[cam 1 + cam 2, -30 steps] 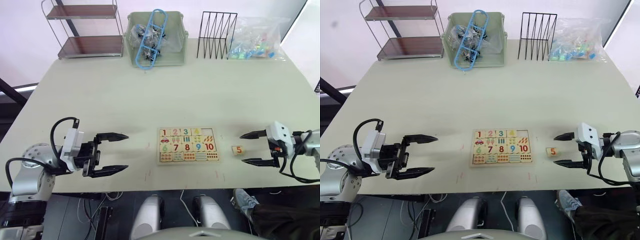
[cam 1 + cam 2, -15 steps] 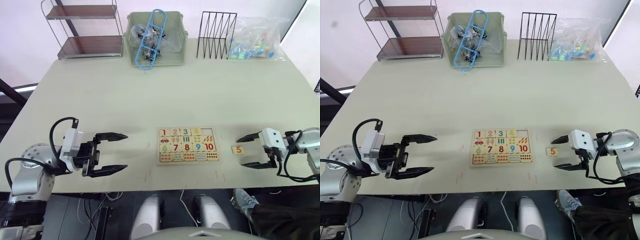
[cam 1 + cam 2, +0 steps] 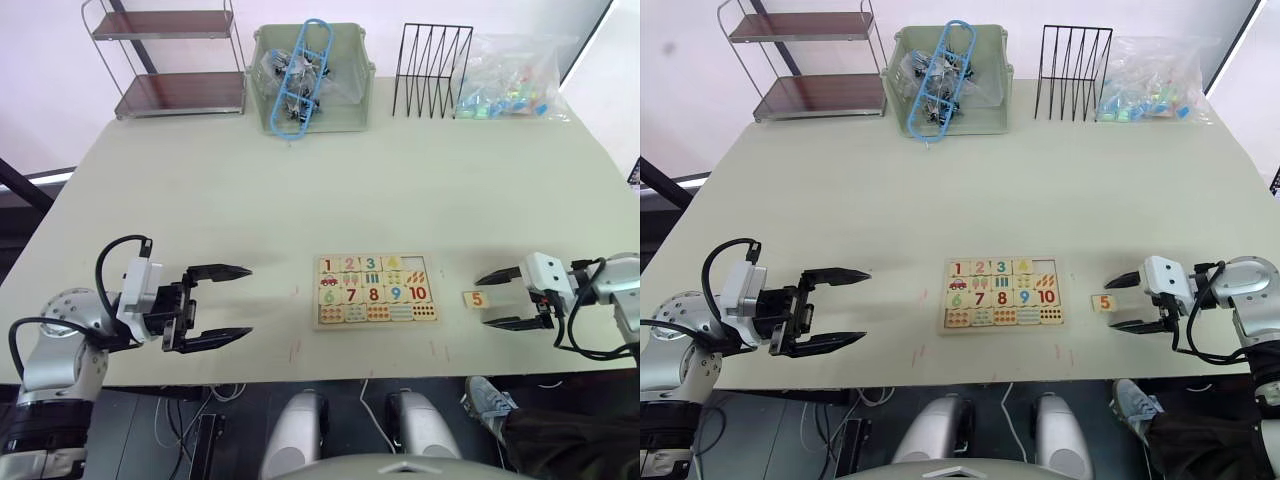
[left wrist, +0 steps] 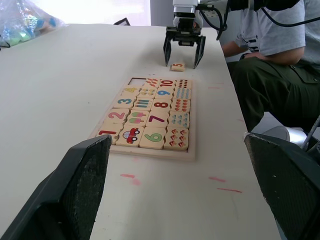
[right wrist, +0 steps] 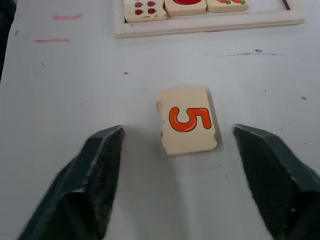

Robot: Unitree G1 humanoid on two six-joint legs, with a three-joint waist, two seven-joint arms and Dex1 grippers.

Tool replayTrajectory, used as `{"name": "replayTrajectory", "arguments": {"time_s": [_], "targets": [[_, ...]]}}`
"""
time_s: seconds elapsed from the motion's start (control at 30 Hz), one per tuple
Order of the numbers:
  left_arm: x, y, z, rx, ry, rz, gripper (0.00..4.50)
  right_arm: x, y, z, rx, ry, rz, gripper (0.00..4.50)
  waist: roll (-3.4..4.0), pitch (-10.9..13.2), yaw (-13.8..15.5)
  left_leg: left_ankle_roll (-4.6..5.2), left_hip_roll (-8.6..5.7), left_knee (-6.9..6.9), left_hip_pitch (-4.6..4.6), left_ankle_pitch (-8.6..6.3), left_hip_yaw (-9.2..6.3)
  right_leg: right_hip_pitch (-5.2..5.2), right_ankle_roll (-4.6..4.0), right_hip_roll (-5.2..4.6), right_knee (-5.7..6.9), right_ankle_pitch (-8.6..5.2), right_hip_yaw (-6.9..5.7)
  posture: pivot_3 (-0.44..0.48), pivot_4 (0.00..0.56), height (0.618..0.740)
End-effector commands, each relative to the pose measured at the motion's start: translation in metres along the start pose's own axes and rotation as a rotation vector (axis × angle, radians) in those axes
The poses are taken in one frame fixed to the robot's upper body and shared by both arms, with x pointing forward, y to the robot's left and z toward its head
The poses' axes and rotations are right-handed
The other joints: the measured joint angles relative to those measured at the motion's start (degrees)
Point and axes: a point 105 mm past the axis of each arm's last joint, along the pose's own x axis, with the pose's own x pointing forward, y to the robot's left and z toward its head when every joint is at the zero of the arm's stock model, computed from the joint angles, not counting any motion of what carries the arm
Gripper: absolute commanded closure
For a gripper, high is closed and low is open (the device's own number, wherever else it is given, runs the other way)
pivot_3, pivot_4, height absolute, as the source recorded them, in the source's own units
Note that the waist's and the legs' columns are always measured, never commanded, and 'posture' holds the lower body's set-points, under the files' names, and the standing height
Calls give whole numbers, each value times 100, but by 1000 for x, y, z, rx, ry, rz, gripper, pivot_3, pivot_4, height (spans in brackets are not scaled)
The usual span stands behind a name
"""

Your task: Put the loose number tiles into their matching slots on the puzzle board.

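Presently, right gripper (image 3: 1124, 302): two black fingers spread wide, holding nothing, tips low to the table and bracketing the number 5 tile (image 3: 1102, 302) — one finger to each side with bare table between finger and tile, as the right wrist view confirms. Number 5 tile: small flat pale-wood square with an orange digit, lying face up on the cream table (image 3: 300, 200) just beside the right-hand end of the puzzle board (image 3: 377, 291), apart from it. Handling, by judgement: light, rigid, unlikely to break; thin and lying flat, so only its side edges offer purchase; smooth wood may skid or tip up if the fingers close unevenly. Best hold — two opposite edges, fingertips down at the table surface, centred on the tile. Puzzle board: framed wooden tray, top row reading 1, 2, 3 and a fourth tile in place, with the empty slot (image 3: 416, 264) at the right end of that row, presumably the tile's destination. Left gripper (image 3: 237, 301): likewise wide open and empty, hovering well to the left of the board. Far edge of table: wire shelf (image 3: 170, 60), green bin (image 3: 313, 85), black wire rack (image 3: 432, 70).
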Motion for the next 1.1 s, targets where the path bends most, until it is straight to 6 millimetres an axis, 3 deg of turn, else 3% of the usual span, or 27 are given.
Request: {"name": "replayTrajectory", "arguments": {"time_s": [0.03, 0.13, 0.47, 0.9, 1.1], "targets": [[-5, 0, 6, 39, 4, -20, 0, -1, -3, 3, -21, -2, 5, 2395, 0, 0, -2, 0, 0, 0, 0, 0, 0, 0, 0, 0, 0, 0, 0, 0, 150, 740], [-6, 0, 5, 38, 6, -17, 0, -1, -3, 2, -22, 1, 7, 3598, 0, 0, -1, 0, 0, 0, 0, 0, 0, 0, 0, 0, 1, 0, 0, 0, 150, 740], [-8, 1, 2, 49, 1, -16, 0, -7, -9, 11, -23, 13, -30, 3631, 1, 0, 0, 0, 0, 1, 1, 0, 0, 0, 0, -2, 2, 0, 0, 0, 150, 740], [1, 3, 5, 74, -22, -59, 0, 2, -26, 63, 38, 3, -120, 3631, 3, 2, 10, 0, -2, 1, -2, 0, -2, -2, 0, -5, 4, 0, -2, 0, 150, 740], [8, 5, 9, 85, -31, -80, 0, 6, -33, 77, 67, 65, -123, 3631, 4, 2, 7, 0, -2, 1, -6, 0, -2, -7, 0, -4, 4, 0, -1, 0, 150, 740]]}}
